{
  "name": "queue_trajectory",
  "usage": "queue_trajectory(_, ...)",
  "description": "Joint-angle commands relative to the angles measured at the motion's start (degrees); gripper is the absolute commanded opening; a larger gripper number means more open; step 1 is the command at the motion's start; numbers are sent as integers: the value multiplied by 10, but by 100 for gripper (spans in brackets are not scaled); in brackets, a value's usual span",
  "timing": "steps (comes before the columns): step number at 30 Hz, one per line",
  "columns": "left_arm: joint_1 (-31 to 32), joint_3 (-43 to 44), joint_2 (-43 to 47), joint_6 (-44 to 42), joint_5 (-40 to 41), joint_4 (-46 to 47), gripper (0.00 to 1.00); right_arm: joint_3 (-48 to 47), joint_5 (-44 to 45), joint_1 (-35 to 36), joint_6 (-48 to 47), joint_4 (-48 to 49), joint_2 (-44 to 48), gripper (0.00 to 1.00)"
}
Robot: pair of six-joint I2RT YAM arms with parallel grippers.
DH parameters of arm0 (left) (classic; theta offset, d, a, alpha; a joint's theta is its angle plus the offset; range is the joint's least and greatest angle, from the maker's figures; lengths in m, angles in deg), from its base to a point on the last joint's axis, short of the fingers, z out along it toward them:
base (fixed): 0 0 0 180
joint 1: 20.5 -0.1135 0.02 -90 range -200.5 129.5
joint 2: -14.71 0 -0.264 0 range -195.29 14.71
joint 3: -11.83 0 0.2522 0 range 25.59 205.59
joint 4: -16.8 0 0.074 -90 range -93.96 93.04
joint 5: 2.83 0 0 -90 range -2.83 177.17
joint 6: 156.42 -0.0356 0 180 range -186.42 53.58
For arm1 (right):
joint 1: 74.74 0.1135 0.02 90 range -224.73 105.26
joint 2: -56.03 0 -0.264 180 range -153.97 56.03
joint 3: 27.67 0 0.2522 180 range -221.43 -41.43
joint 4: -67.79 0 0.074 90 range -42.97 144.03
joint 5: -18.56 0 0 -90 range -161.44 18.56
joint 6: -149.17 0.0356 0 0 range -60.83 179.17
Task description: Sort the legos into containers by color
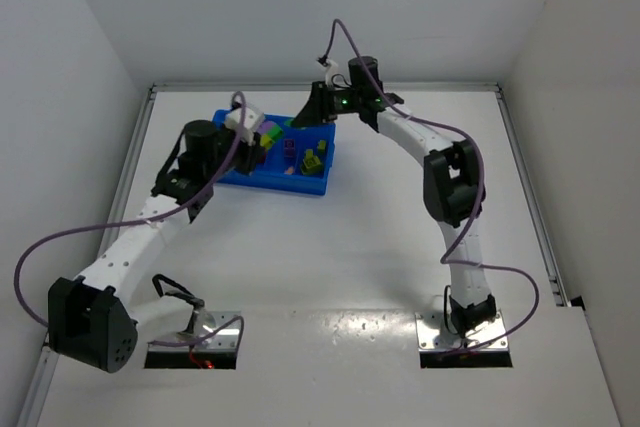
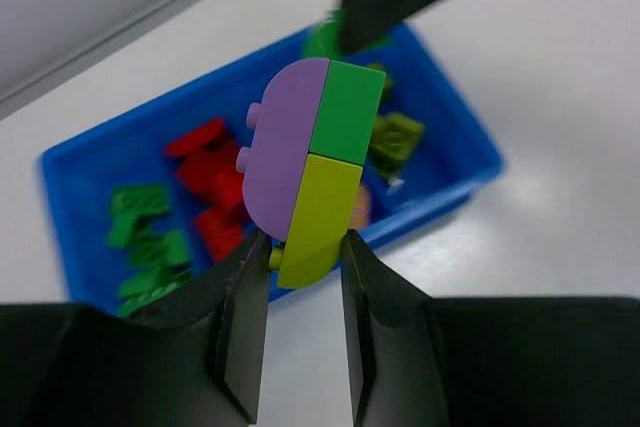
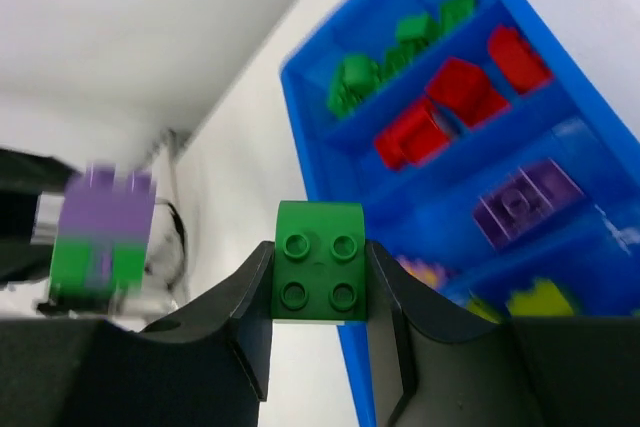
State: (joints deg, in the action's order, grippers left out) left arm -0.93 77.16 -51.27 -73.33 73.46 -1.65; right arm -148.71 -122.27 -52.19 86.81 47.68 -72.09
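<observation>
Green brick (image 3: 320,265) was clamped between the jaws of the right gripper (image 3: 320,257), studs toward the camera. It sat in front of the left wall of the tray (image 3: 300,137) in the right wrist view, with the green compartment up and to the right of it, near the frame's top. Left gripper (image 2: 302,247) pinched the yellow-green foot of a purple, green and yellow-green clump (image 2: 310,147), long axis upright, with the tray behind it. Compartments, from upper to lower right in the right wrist view: green bricks (image 3: 385,62), red bricks (image 3: 450,102), purple brick (image 3: 520,202), yellow-green bricks (image 3: 540,299).

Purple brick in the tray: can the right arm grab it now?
Probably not yet: the right pincer is full, shut on a green brick. Nothing covers the purple brick, though.
</observation>
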Motion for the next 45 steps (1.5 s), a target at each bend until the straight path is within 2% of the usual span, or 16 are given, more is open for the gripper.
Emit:
queue_trajectory(1, -72, -2, 37, 48, 37, 13, 16, -48, 17, 21, 150, 170, -47, 0)
queue_trajectory(4, -137, 16, 37, 69, 37, 7, 16, -117, 23, 51, 211, 237, -97, 0)
queue_trajectory(8, -216, 23, 37, 97, 34, 1, 16, -264, 55, 102, 211, 230, -208, 0)
queue_trajectory(11, -253, 23, 43, 110, 15, -4, 16, -288, 97, 137, 205, 276, -236, 0)
queue_trajectory(17, -290, 55, 53, 104, -25, -47, 16, -325, 263, 177, 170, 301, -298, 0)
queue_trajectory(20, -297, 71, 53, 75, -40, -72, 16, -347, 387, 191, 136, 308, -334, 0)
queue_trajectory(21, -297, 71, 59, 74, -40, -91, 16, -385, 398, 196, 129, 302, -349, 0)
queue_trajectory(24, -297, 78, 59, 69, -40, -106, 16, -383, 426, 203, 113, 295, -360, 6)
queue_trajectory(26, -297, 78, 64, 69, -40, -106, 16, -373, 427, 203, 113, 295, -360, 15)
queue_trajectory(27, -297, 71, 64, 69, -46, -106, 16, -367, 427, 203, 113, 295, -360, 33)
queue_trajectory(29, -297, 71, 59, 81, -47, -101, 16, -367, 427, 203, 107, 295, -360, 43)
queue_trajectory(30, -297, 71, 59, 81, -53, -101, 16, -367, 421, 203, 107, 295, -360, 55)
queue_trajectory(33, -297, 51, 59, 88, -60, -85, 16, -346, 384, 203, 107, 310, -338, 65)
queue_trajectory(36, -297, 38, 59, 100, -77, -78, 16, -307, 336, 196, 107, 317, -284, 71)
queue_trajectory(40, -297, 32, 59, 106, -97, -66, 16, -258, 227, 164, 148, 298, -203, 71)
queue_trajectory(45, -268, 21, 72, 68, -140, -61, 16, -81, 24, 34, 263, 282, -73, 75)
